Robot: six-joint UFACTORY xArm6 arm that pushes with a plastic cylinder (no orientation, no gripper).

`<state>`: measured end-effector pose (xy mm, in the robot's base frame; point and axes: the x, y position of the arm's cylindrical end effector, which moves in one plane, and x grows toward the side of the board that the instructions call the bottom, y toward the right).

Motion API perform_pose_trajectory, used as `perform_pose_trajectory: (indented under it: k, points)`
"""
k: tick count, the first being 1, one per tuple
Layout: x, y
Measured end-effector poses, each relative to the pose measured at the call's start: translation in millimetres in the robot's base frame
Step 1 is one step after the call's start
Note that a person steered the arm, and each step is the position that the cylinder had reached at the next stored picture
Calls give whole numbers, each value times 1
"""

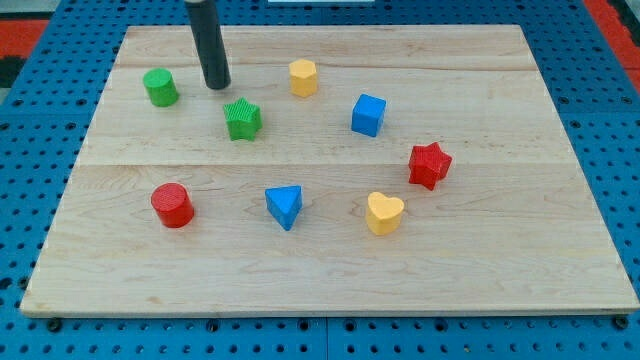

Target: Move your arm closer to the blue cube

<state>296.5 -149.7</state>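
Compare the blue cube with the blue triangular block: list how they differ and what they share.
Shape: the blue cube is boxy with square faces; the blue triangular block is a wedge with a three-cornered top.
Place: the blue cube sits higher and further toward the view's right; the blue triangular block lies nearer the view's bottom, between the red cylinder and the yellow heart.
Distance from my tip: both stand apart from it.
Shared: the same blue; both rest on the wooden board.
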Motion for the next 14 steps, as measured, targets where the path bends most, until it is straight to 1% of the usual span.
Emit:
perform_pose_trajectory:
  k: [1,2,3,4,5,6,7,8,9,10,11,12,13,14]
  points:
    - [1,-61]
    - [2,-87]
    - [35,-90]
    - [19,-83]
    - [31,-129]
    - [90,-86]
    - [132,-24]
    - [133,-51]
    - [195,-65]
    - [206,-34]
    - [181,-44]
    - [176,-62]
    - [164,-52]
    - [142,-52]
